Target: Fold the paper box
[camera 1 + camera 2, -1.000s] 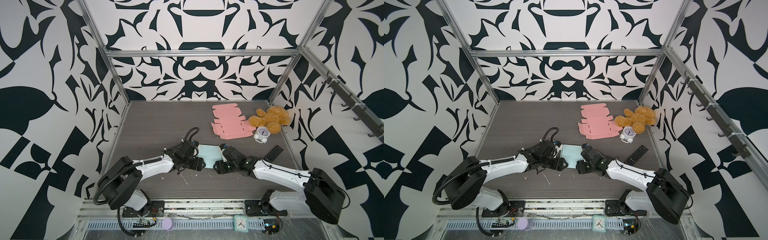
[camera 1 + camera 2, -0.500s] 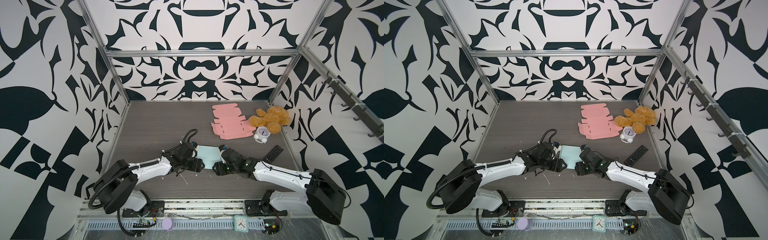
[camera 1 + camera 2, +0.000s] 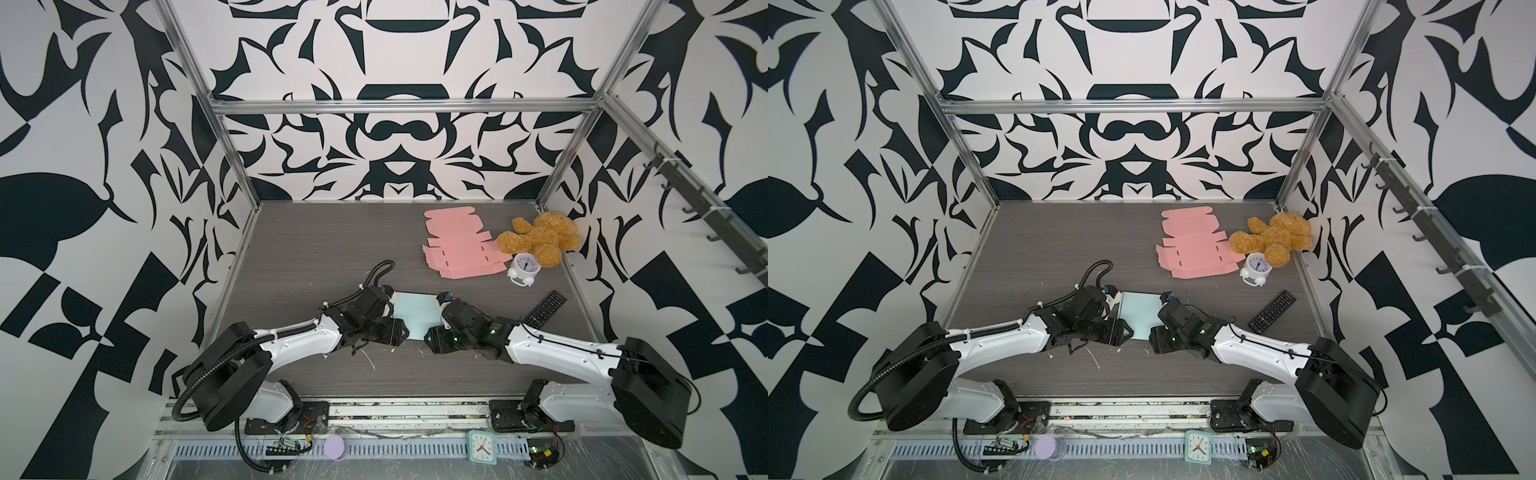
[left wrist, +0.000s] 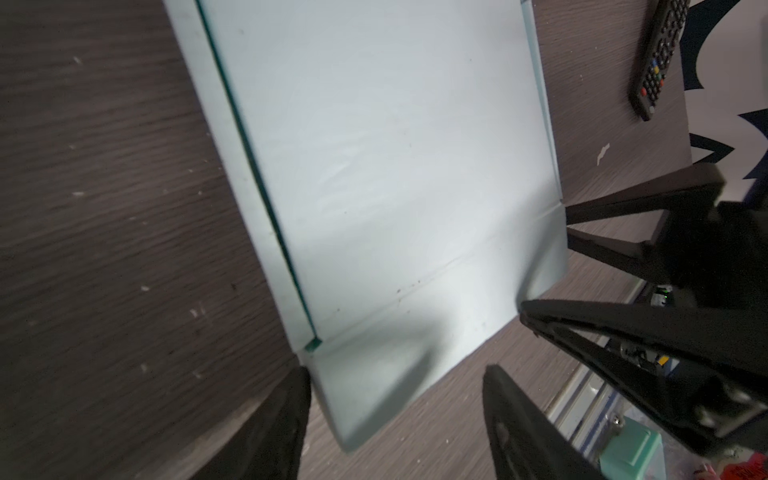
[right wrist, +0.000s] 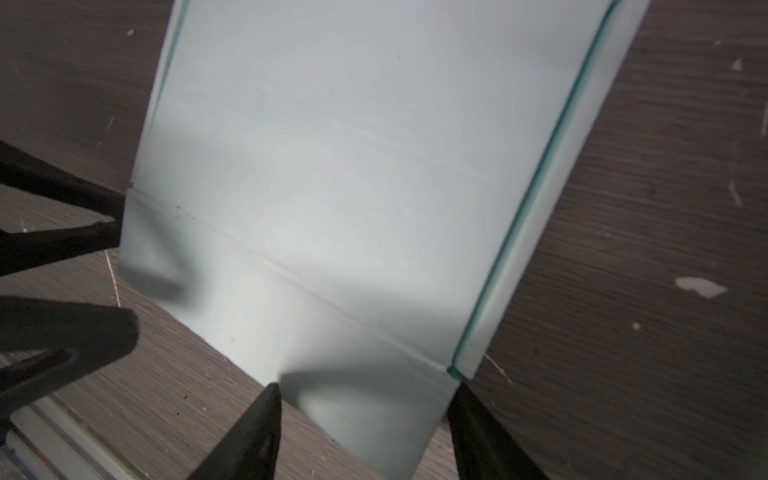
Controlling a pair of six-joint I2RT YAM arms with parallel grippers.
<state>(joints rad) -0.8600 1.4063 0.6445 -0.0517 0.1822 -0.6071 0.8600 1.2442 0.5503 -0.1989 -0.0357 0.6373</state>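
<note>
Left gripper [image 3: 399,332] and right gripper [image 3: 432,337] sit at the near edge of the blue box [image 3: 415,311] on the table [image 3: 324,257] in both top views, much as a second ago. Their fingertips are hidden. Left wrist: jaws wide apart astride the front flap [image 4: 374,374], clamping nothing. Right wrist: likewise wide, astride the flap's other corner. The box's inside is covered.

Matt paper box [image 4: 395,166], woodgrain table [image 4: 104,208]

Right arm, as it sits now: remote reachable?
Probably yes. The remote lies in the open just beside that arm's forearm, with nothing between them. The right gripper would first have to leave the blue box, whose near flap its jaws straddle.
</note>
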